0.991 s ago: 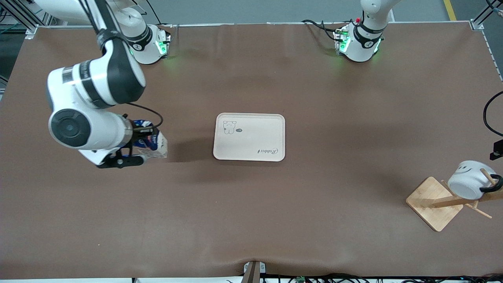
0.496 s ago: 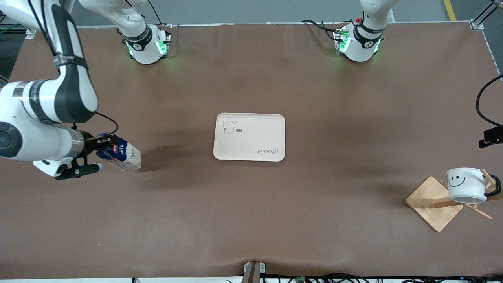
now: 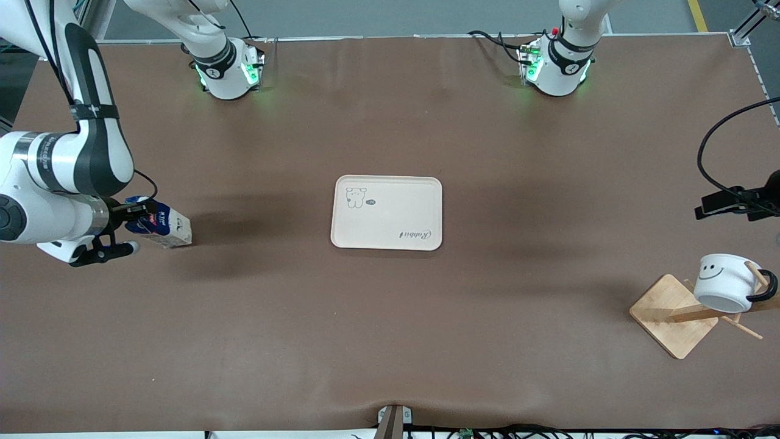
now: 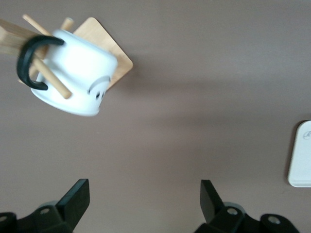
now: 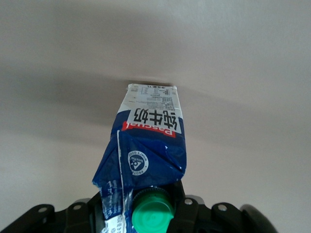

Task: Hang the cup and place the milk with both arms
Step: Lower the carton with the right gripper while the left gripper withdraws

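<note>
The cup (image 3: pixel 724 281), white with a black smiley and a black handle, hangs by its handle on a peg of the wooden rack (image 3: pixel 670 314) at the left arm's end of the table. My left gripper (image 3: pixel 716 206) is open and empty in the air above the table beside the rack. In the left wrist view the cup (image 4: pixel 73 73) is well off from that gripper (image 4: pixel 143 199). My right gripper (image 3: pixel 129 223) is shut on the top of the milk (image 3: pixel 161 225), which hangs tilted over the right arm's end of the table. In the right wrist view the milk (image 5: pixel 150 141) shows its green cap between the jaws of the right gripper (image 5: pixel 146 208).
A cream tray (image 3: pixel 420 201) with a small drawing lies flat at the middle of the table, and its edge (image 4: pixel 302 155) shows in the left wrist view. Brown cloth covers the table. Both arm bases stand along the edge farthest from the front camera.
The right arm has swung the milk away from the tray toward its own end of the table. The left gripper has drawn away from the hanging cup, which has rocked on its peg.
</note>
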### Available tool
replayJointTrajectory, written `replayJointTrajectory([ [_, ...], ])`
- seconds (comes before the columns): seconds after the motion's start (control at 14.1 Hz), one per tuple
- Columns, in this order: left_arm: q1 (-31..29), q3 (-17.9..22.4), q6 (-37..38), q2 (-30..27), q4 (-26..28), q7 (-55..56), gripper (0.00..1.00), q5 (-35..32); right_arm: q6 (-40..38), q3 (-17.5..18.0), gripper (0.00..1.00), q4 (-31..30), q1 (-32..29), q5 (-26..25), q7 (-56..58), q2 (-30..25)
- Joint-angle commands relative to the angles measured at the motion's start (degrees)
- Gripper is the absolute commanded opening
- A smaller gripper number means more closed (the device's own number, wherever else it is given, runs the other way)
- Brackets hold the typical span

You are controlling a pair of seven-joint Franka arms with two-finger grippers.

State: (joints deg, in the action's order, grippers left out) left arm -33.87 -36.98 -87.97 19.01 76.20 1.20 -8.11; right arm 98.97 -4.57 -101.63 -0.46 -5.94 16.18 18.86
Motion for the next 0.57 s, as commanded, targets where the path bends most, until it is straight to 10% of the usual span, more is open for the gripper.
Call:
replayJointTrajectory([
  [0.0, -0.5, -2.6, 0.6, -1.3, 1.6, 4.7, 1.0, 0.0, 1.7, 1.1, 0.0, -5.6, -1.1, -1.3, -0.1, -3.3],
  [0.21, 0.6, -4.6, 0.0, -1.0, 2.1, 7.7, 1.0, -0.2, 9.6, 1.1, 0.0, -12.4, -2.1, -1.2, -0.3, -5.7],
  [0.5, 4.6, -4.6, -1.1, -0.6, 2.2, 12.5, 1.0, -1.5, 9.8, 1.1, 0.8, -12.8, -2.5, -0.7, -0.5, -5.5],
])
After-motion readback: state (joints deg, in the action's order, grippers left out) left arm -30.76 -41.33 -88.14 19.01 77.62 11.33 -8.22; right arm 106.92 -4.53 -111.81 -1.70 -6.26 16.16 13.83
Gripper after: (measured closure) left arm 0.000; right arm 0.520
